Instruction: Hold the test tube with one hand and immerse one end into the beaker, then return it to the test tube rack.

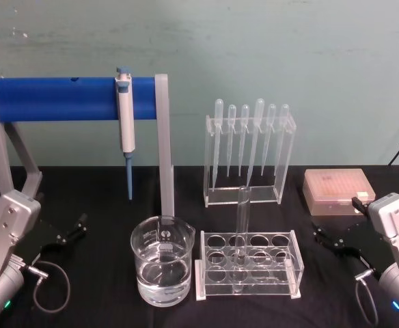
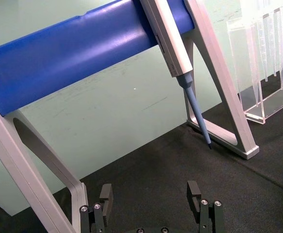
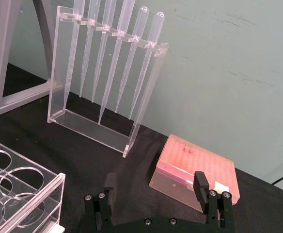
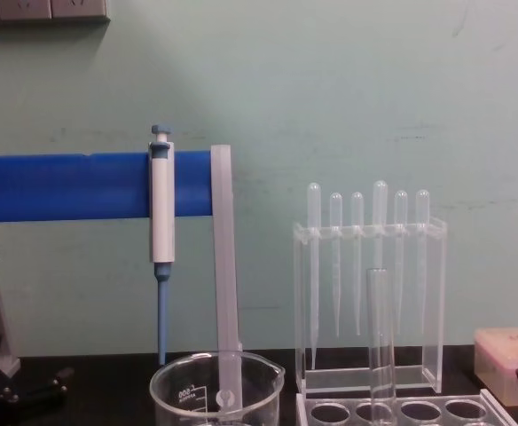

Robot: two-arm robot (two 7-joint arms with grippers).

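1. As you look down, the wide clear glass test tube (image 1: pixel 241 225) stands upright in the clear rack with round holes (image 1: pixel 288 270).
2. The squat clear glass beaker (image 1: pixel 162 270) sits just left of the rack.
3. The black left gripper (image 1: pixel 73 230) and black right gripper (image 1: pixel 326 236) are both spread apart, low at the sides.

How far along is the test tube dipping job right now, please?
Done: nothing can be confirmed; the wide clear glass test tube stands upright in the clear rack with round holes, either untouched or already returned. In hand: nothing; the black left gripper and right gripper are open and empty, one on each side. Left, if not begun: grasp, dip into the squat glass beaker of clear liquid, return.
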